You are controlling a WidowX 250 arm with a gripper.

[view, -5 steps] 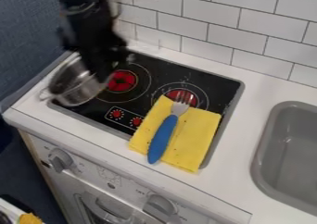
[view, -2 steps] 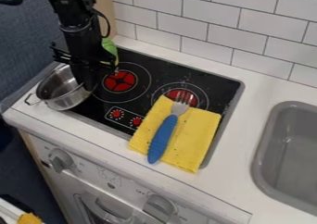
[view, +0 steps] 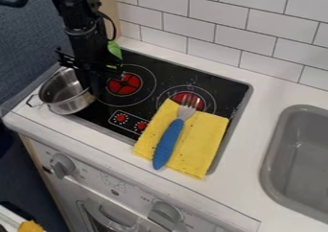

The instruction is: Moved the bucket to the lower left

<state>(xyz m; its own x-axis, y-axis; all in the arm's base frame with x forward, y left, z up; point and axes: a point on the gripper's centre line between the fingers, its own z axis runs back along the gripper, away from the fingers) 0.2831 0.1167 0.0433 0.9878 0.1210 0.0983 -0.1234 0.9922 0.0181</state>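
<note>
Black stovetop [view: 171,74]; metal pot [view: 72,104] at left; hand [view: 93,88] by rim, can't tell whether clamped.

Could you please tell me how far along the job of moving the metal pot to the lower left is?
The metal pot looks about placed, over the near-left corner of the stovetop. The gripper is at the pot's right side; whether it grips the pot I cannot tell. What remains is probably just clearing the gripper away.
</note>
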